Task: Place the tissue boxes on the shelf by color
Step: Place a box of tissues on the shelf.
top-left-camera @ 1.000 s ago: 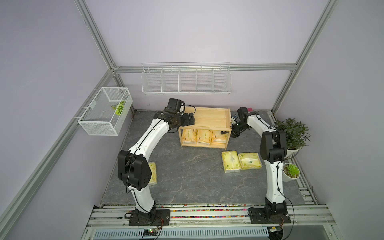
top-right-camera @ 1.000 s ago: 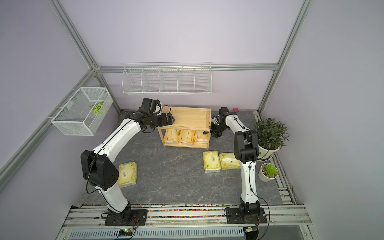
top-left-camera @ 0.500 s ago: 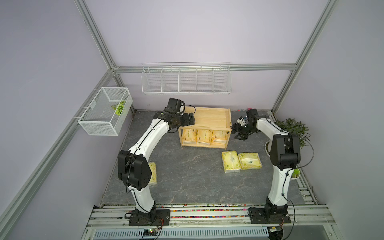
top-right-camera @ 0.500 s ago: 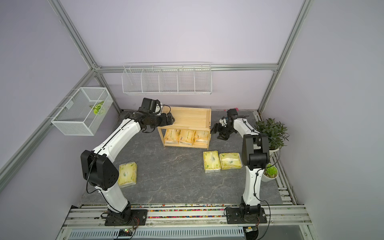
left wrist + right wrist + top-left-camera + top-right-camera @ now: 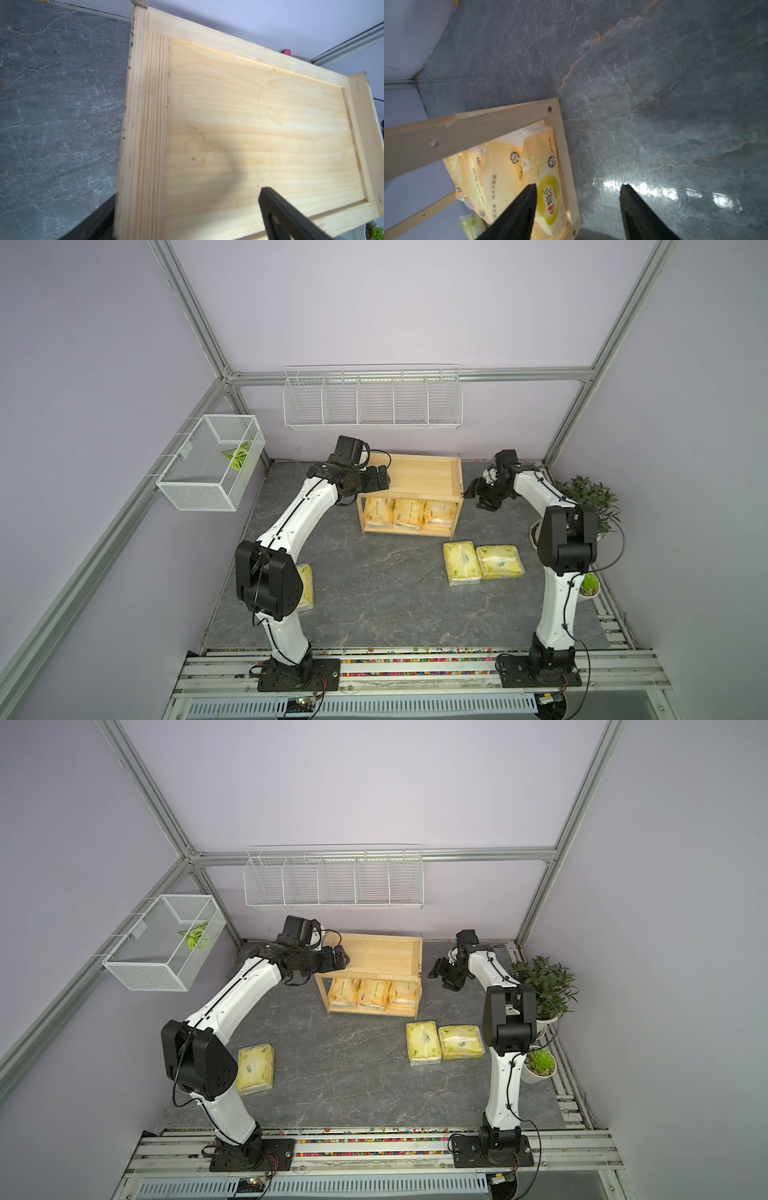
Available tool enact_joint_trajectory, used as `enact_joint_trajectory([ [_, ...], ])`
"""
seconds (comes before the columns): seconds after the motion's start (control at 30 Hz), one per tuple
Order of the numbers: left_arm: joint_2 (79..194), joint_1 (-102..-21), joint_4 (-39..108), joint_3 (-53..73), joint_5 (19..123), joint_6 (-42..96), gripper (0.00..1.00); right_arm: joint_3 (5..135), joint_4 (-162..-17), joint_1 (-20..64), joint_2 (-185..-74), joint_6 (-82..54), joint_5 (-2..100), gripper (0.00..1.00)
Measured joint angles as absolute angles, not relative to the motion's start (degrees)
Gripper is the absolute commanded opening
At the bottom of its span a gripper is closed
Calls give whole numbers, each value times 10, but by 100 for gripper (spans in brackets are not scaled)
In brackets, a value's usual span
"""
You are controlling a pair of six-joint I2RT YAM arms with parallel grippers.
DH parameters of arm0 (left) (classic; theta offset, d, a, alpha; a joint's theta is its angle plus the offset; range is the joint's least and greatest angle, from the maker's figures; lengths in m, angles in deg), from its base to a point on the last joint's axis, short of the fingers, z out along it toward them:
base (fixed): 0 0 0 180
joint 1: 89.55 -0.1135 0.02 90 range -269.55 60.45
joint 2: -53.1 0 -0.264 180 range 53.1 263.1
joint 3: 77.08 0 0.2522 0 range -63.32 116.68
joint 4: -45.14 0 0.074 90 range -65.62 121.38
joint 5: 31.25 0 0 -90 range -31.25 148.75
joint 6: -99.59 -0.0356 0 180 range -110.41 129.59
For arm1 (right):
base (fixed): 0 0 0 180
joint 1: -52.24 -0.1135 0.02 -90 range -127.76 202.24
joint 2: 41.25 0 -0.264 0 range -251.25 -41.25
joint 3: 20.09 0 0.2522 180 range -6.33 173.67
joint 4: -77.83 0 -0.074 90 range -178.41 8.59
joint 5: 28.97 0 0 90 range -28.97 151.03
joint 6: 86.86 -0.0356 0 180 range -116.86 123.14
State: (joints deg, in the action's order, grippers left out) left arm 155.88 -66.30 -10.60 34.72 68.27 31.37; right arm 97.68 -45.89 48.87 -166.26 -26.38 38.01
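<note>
right pincer (image 5: 578,185) backed off the shelf (image 5: 419,479), spread, near plant (image 5: 590,499); left pincer (image 5: 382,482) spread.

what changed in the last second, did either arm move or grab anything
The right gripper drew back from the right end of the shelf, open and empty. Nothing was taken or let go that I can see. Unchanged: the left gripper, open at the shelf's left end; three orange tissue boxes on the lower tier; three yellow-green tissue boxes on the table.

Grey marbled tabletop (image 5: 374,605) carrying a wooden shelf (image 5: 415,477)
Two yellow-green tissue packs (image 5: 461,563) lie side by side before the shelf; a third pack (image 5: 254,1068) lies well apart.
</note>
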Motion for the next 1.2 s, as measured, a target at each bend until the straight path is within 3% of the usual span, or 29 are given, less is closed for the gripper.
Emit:
enact_joint_trajectory([
  [0.7,1559,-664,-105,347,693,314,100,1078,-373,420,-1742,-245,447,67],
  [1.2,1559,-664,-101,347,692,320,100,1081,-377,419,-1741,-245,466,70],
])
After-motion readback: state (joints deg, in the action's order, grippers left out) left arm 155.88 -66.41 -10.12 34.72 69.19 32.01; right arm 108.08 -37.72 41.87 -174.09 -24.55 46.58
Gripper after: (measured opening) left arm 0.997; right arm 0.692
